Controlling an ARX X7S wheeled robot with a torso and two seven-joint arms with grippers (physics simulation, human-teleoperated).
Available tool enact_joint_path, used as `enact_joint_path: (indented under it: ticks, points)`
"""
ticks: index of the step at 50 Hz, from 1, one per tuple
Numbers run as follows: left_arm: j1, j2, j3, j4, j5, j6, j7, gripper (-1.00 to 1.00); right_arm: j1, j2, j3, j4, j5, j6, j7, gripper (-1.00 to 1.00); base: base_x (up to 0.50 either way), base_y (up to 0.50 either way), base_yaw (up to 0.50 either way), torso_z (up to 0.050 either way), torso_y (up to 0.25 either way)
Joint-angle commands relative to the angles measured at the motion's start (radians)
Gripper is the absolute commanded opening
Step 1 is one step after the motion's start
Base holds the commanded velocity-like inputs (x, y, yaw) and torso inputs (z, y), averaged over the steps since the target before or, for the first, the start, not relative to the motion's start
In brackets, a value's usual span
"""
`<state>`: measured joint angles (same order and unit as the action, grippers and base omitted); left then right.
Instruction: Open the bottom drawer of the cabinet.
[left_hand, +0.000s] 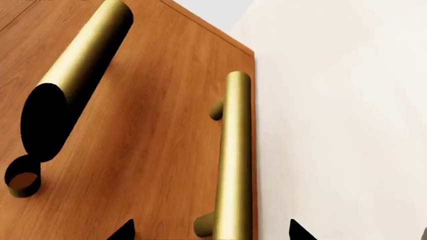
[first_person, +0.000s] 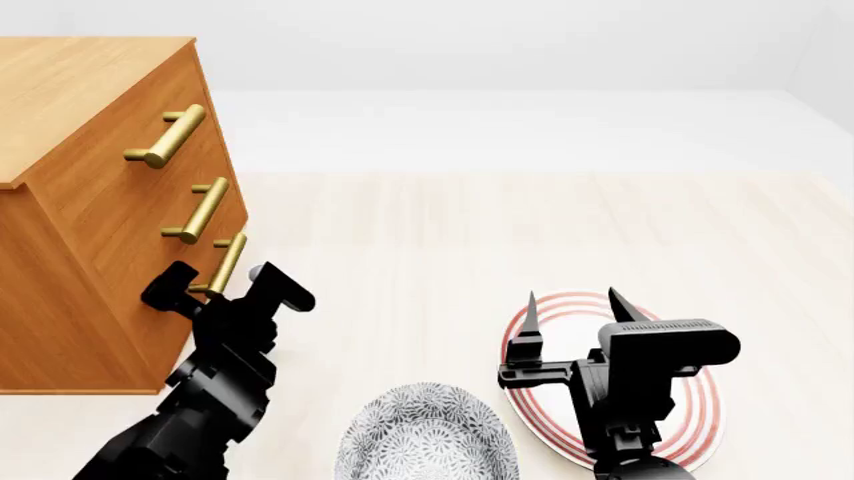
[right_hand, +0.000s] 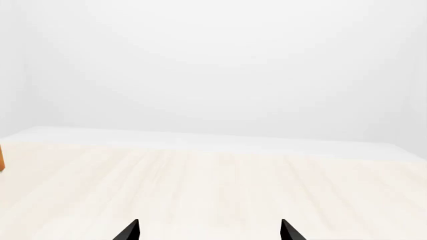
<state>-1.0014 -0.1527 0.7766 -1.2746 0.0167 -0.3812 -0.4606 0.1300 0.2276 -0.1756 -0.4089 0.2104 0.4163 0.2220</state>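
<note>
Closest in, the left gripper (first_person: 224, 287) is spread, straddling the brass bar handle (first_person: 227, 263) of the bottom drawer (first_person: 214, 290), low on the cabinet (first_person: 80, 200) at the tabletop's left edge. Bar's long axis crosses the gap; the right gripper (first_person: 571, 305), also spread, hangs well apart.

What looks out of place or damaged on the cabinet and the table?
Nothing stands out. The cabinet sits upright with all three drawers shut, the bottom drawer included. The bowl and plate lie flat, unspilled.
</note>
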Motion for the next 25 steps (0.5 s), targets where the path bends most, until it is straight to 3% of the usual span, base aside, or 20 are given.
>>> enact_joint_path:
  ticks: [1, 4, 5, 25]
  points:
    - [-0.006, -0.017, 0.014, -0.034, -0.011, -0.061, 0.014, 1.00, -0.004, 0.004, 0.000, 0.003, 0.006, -0.007, 0.006, 1.00, 0.00, 0.00, 0.00, 0.000, 0.000]
    - [-0.005, -0.016, 0.018, -0.034, -0.013, -0.056, 0.020, 1.00, -0.006, 0.006, 0.001, 0.001, 0.008, -0.007, 0.008, 1.00, 0.00, 0.00, 0.00, 0.000, 0.000]
    - [-0.005, -0.016, 0.018, -0.034, -0.013, -0.049, 0.017, -1.00, -0.006, 0.006, 0.001, 0.002, 0.009, -0.008, 0.007, 1.00, 0.00, 0.00, 0.00, 0.000, 0.000]
    - [-0.006, -0.005, 0.068, -0.034, -0.004, -0.015, 0.014, -1.00, 0.006, 0.011, -0.013, 0.004, 0.014, -0.005, 0.014, 1.00, 0.00, 0.00, 0.00, 0.000, 0.000]
